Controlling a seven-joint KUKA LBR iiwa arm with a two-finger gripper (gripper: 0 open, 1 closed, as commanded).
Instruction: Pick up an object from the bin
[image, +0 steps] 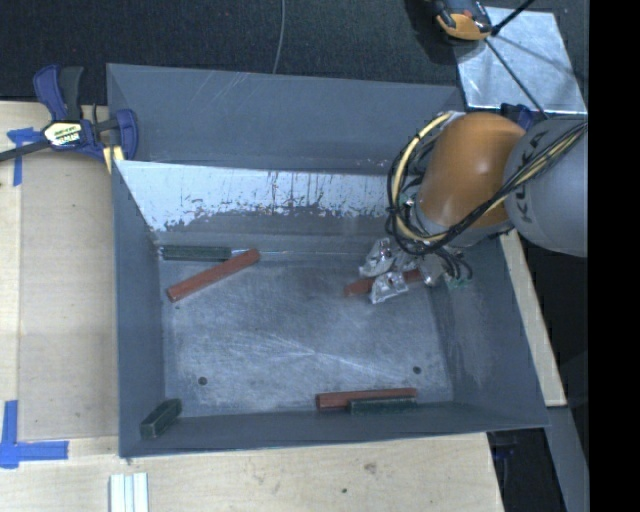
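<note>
Roughly right-back in the bin (300, 130), jaws sit over a short brown stick (356, 289); can't tell their spread. Total 3 brown, 3 dk green: back-left brown stick (212, 275) beside back-left green stick (195, 253), front brown stick (365, 398) touching front green stick (383, 406), front-left corner green block (160, 417).

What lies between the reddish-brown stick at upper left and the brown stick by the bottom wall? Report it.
Nothing: the camera view shows bare scuffed grey metal bin floor between the reddish-brown stick and the brown stick.
</note>
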